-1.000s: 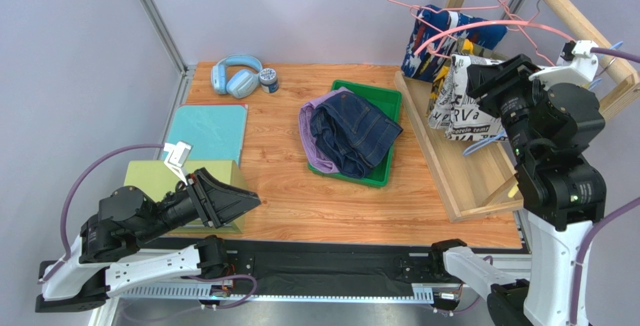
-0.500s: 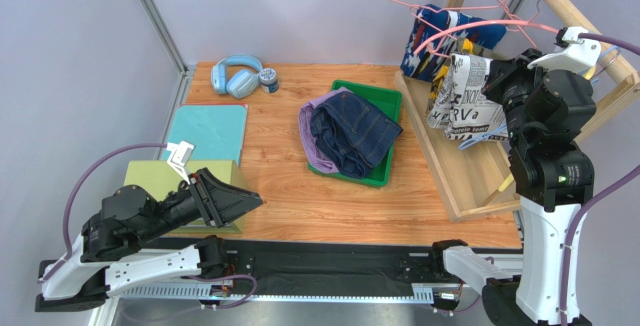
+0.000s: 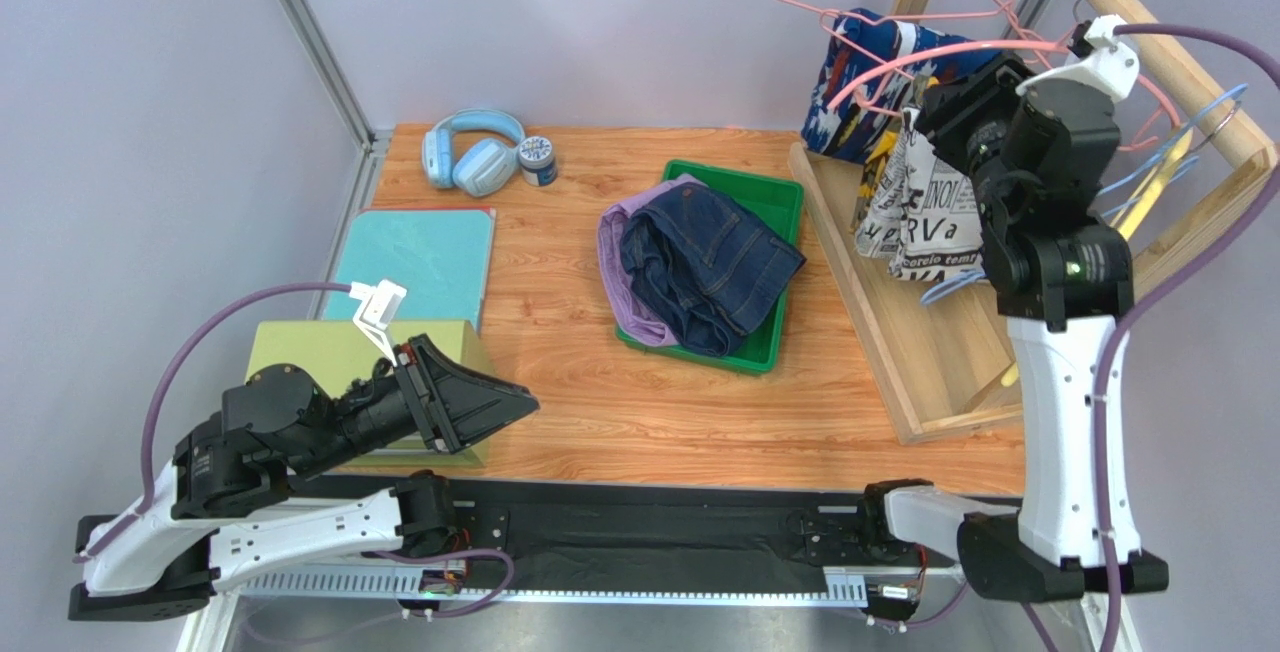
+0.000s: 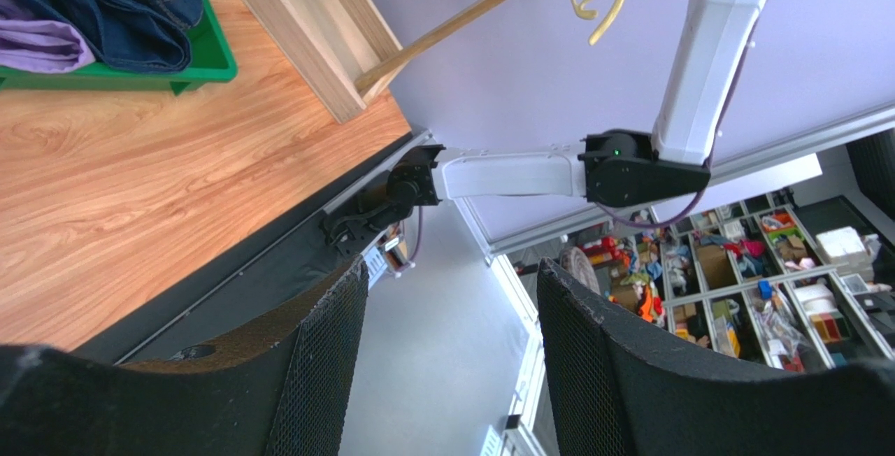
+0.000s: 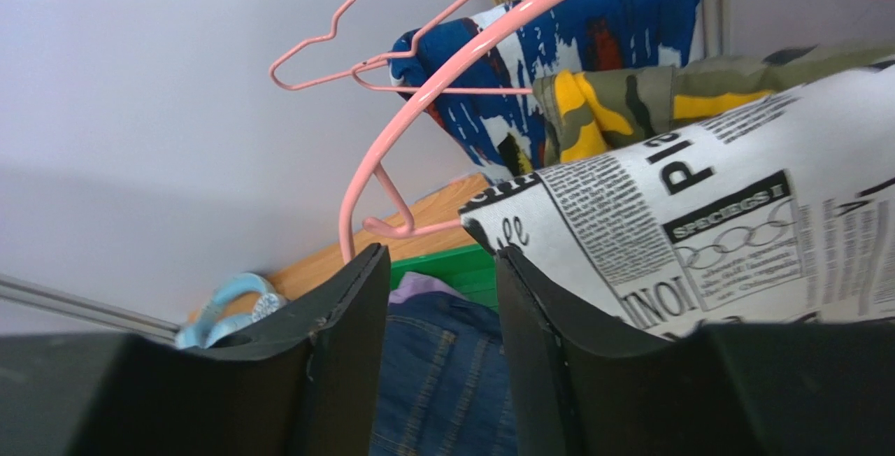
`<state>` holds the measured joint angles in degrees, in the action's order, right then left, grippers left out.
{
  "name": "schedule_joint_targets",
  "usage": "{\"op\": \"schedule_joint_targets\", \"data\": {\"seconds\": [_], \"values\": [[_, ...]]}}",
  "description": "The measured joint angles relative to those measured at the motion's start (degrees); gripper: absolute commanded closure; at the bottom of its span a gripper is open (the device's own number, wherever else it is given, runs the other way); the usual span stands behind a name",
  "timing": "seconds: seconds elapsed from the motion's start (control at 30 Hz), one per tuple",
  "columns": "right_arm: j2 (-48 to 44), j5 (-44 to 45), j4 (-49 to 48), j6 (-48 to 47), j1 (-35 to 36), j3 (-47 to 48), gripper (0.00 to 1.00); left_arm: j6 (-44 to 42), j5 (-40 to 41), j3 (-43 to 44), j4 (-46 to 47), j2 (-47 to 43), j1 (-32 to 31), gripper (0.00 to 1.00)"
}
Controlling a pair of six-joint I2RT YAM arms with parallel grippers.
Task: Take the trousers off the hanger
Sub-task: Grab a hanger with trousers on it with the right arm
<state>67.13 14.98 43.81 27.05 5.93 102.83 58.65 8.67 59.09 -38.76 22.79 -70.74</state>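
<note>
Right gripper point(image 5: 441, 255): jaws spread, nothing between them; the gap shows only the tray and denim far below. It is raised in the upper right of the overhead view. The lower corner of the newsprint trousers point(image 5: 693, 236) lies just beside its right-hand finger in the wrist view. Whether cloth and finger touch cannot be told.

Left gripper point(image 4: 452, 272): jaws spread, empty, low at the lower left of the overhead view, well apart from all garments.

Outward from the right claw: a pink wire hanger point(image 5: 441, 89) arcs above the fingers. Behind the newsprint pair hang the camouflage trousers point(image 5: 620, 99) and the blue-white-red print trousers point(image 5: 620, 26), all at the wooden rack point(image 3: 902, 337). The denim trousers point(image 3: 706, 262) and purple trousers point(image 3: 616, 255) lie heaped in the green tray point(image 3: 766, 195) at centre.

Assessment: two pairs are off and three remain hung, with the newsprint pair nearest the claw. The cloth looks light, soft and limp, and it will drape and fold rather than hold shape. The wire hanger looks light and springy and is likely to swing or lift with the garment. Recommended hold: a doubled edge or hem at the lower corner, pinched deep, then drawn sideways off the wire.
</note>
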Motion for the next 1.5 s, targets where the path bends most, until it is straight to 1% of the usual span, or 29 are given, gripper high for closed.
{"op": "schedule_joint_targets", "data": {"seconds": [0.07,0.23,0.4,0.5,0.53,0.6,0.67,0.73,0.8,0.83,0.93,1.03,1.27,1.37,1.5], "values": [[2.51,0.85,-0.55,4.20,0.00,0.55,0.44,0.02,-0.11,0.00,-0.02,-0.02,0.00,0.34],[6.58,3.43,-2.67,12.72,-0.02,0.33,0.38,0.02,-0.24,0.00,-0.04,-0.50,0.00,0.34],[9.22,6.62,-5.42,18.12,0.00,0.85,0.38,0.00,-0.20,0.00,-0.09,-1.27,0.00,0.34],[11.37,8.17,-6.12,19.80,0.00,2.34,0.41,-0.02,-0.17,0.00,-0.09,-1.38,0.00,0.34],[12.07,8.61,-6.73,20.17,0.00,2.67,0.44,-0.04,-0.13,0.00,-0.13,-1.40,0.00,0.34],[13.11,9.40,-8.00,20.61,0.02,2.71,0.46,-0.07,0.02,0.00,-0.26,-1.40,0.00,0.34],[14.25,10.23,-8.81,20.81,0.02,2.97,0.54,-0.11,0.17,0.04,-0.50,-1.40,0.00,0.34],[15.45,10.69,-9.51,21.00,0.04,3.80,0.68,-0.20,0.31,0.35,-1.31,-1.40,0.00,0.34],[16.63,10.97,-10.88,21.33,0.24,4.61,0.76,-0.26,0.44,0.68,-1.79,-1.40,0.00,0.34],[17.03,11.10,-11.58,21.55,0.33,4.83,0.85,-0.26,0.46,0.76,-1.99,-1.42,0.00,0.34],[17.22,11.02,-11.85,23.04,0.46,4.98,0.95,-0.26,0.46,0.98,-2.43,-1.44,0.00,0.34],[17.22,10.69,-11.26,24.92,0.48,4.90,1.00,-0.26,0.46,0.98,-2.69,-1.49,0.00,0.34],[17.14,8.57,-9.66,25.18,0.76,6.54,1.00,-0.24,0.42,0.98,-2.60,-1.49,0.00,0.34],[17.22,6.73,-8.17,25.22,1.01,10.16,1.00,-0.24,0.24,0.96,-2.49,-1.49,0.00,0.34],[17.92,3.93,-6.47,25.35,1.60,17.62,1.00,-0.22,-0.24,0.94,-2.08,-1.49,0.00,0.34]]}}
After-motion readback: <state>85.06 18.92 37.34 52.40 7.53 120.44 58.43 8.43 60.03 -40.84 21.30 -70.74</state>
